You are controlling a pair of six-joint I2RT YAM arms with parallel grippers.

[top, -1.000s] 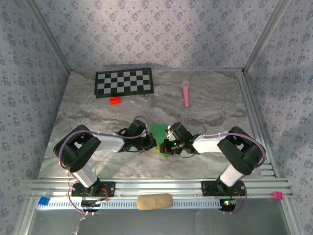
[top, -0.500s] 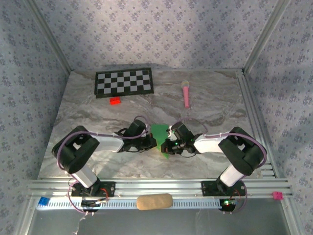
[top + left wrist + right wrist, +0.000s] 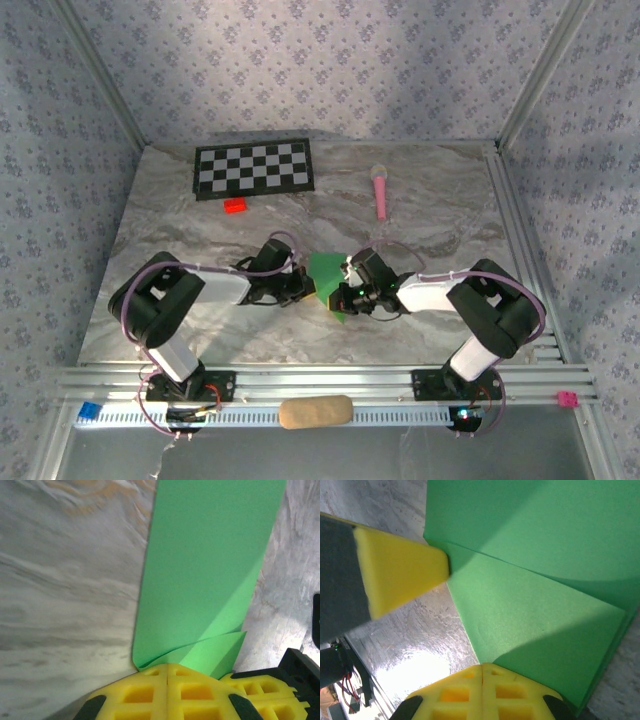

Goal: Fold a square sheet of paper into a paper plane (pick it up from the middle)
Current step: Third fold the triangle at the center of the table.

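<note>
At centre, left hand (image 3: 298,287), right hand (image 3: 342,297) face-to-face, pinching green paper (image 3: 324,270).

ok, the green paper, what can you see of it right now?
Thin, plain bright green paper, matte and unmarked, partly folded: overlapping layers with a straight crease and a soft curl at one end. It sits between the two arms over the marble table, towards its near edge. The left gripper is shut on the curled end, the right gripper on a folded edge. Whether it rests on the table cannot be told.
</note>
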